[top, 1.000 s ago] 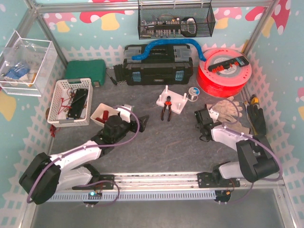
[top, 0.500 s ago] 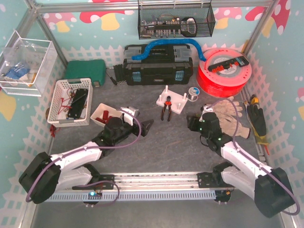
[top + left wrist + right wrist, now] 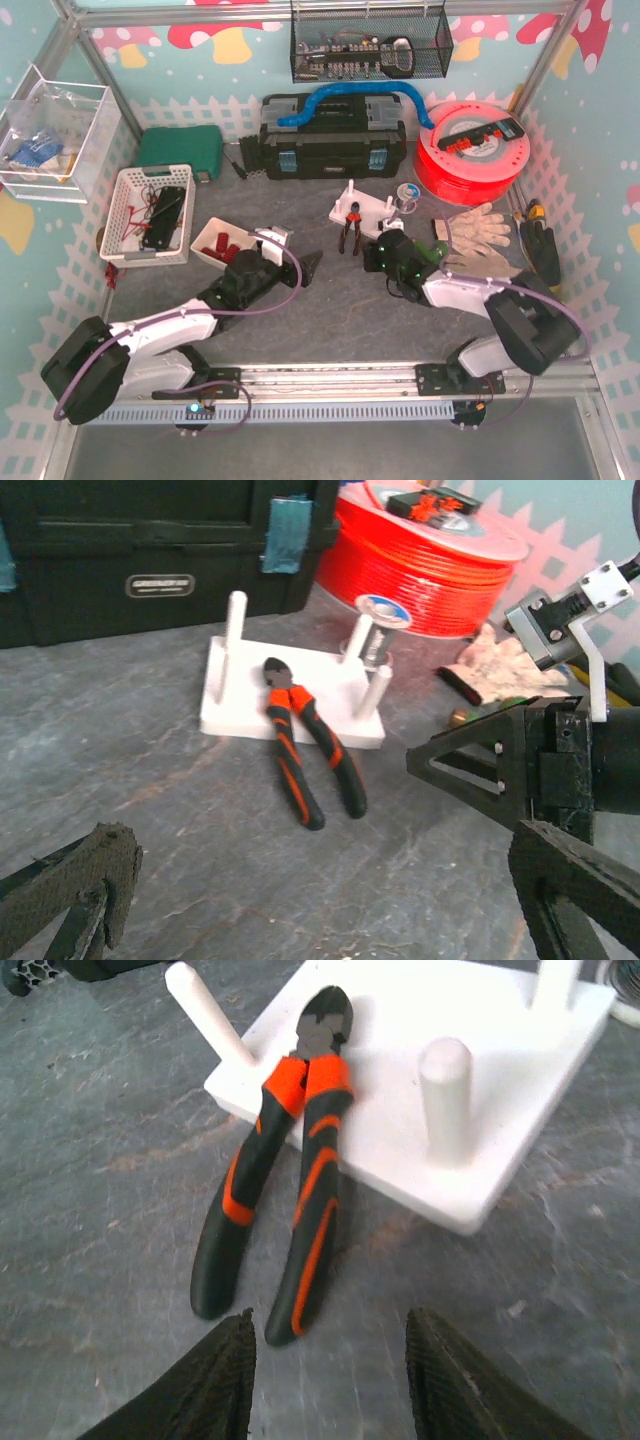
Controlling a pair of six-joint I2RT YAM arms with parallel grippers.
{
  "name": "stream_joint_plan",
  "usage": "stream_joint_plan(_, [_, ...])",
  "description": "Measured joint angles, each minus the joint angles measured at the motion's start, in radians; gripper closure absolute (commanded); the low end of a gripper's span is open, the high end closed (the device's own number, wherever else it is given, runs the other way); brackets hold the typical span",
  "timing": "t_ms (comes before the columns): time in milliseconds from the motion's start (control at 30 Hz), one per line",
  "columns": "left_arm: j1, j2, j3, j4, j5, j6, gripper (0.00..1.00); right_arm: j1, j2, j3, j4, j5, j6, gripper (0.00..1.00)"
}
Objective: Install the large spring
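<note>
A white peg base [image 3: 368, 210] stands at mid-table with orange-black pliers [image 3: 349, 231] lying half on it. My right gripper [image 3: 374, 256] is open and empty, low over the table just short of the pliers' handles [image 3: 290, 1210], with the base [image 3: 470, 1090] beyond them. My left gripper [image 3: 309, 266] is open and empty, left of the pliers [image 3: 305, 742], facing the base [image 3: 250, 695] and the right gripper [image 3: 500, 770]. A small white tray [image 3: 200, 255] behind the left arm holds red pieces [image 3: 221, 243]. I cannot tell which one is a large spring.
A black toolbox [image 3: 333, 140] and a red filament spool [image 3: 472, 150] stand at the back. A small wire spool [image 3: 405, 192] sits by the base. Work gloves [image 3: 480, 232] lie to the right. A white basket [image 3: 150, 215] and a green case [image 3: 180, 150] stand at the left.
My right arm has swung left from the gloves to the pliers, its gripper now facing the base. My left gripper has edged slightly right and stays open.
</note>
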Motion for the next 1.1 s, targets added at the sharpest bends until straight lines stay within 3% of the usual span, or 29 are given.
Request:
stream_joint_plan(433, [-0.001,-0.045,-0.002,-0.012,-0.091,0.000,0.01,0.040,0.324,0.246,0.035,0.166,0.019,0.57])
stream_joint_plan(1100, [-0.001,-0.084,-0.023,0.001,-0.095,0.000,0.01,0.058,0.481,0.339,-0.024,0.231,0.028,0.66])
